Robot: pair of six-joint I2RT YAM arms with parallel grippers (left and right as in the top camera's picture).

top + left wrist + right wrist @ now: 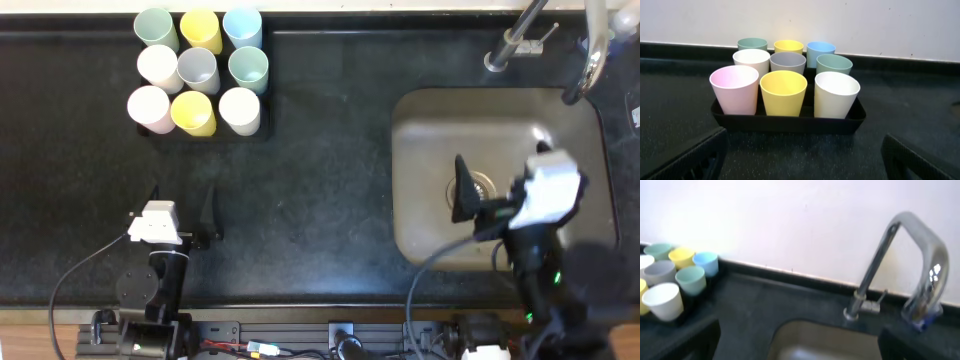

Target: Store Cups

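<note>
**Cups [787, 62], nine, upright in one black tray [790, 125] at 11 o'clock on the counter [320, 180].**

Counted by colour: two yellow, two white, two green, one blue, one grey, one pink; set three by three, rims up, packed close. Judged light, stiff, thin-walled and smooth, hence prone to slip or tip under a loose pinch; best taken over the rim, one finger inside and one outside, starting with the near row for want of room between neighbours. Also one sink [420, 235] at 3 o'clock and one tap [910, 235] at 1 o'clock. Empty left gripper [181, 208] at 7 o'clock, fingers spread wide, tray at its 12 o'clock and well apart. Empty right gripper [799, 339] above the sink, fingers likewise spread wide.
</note>
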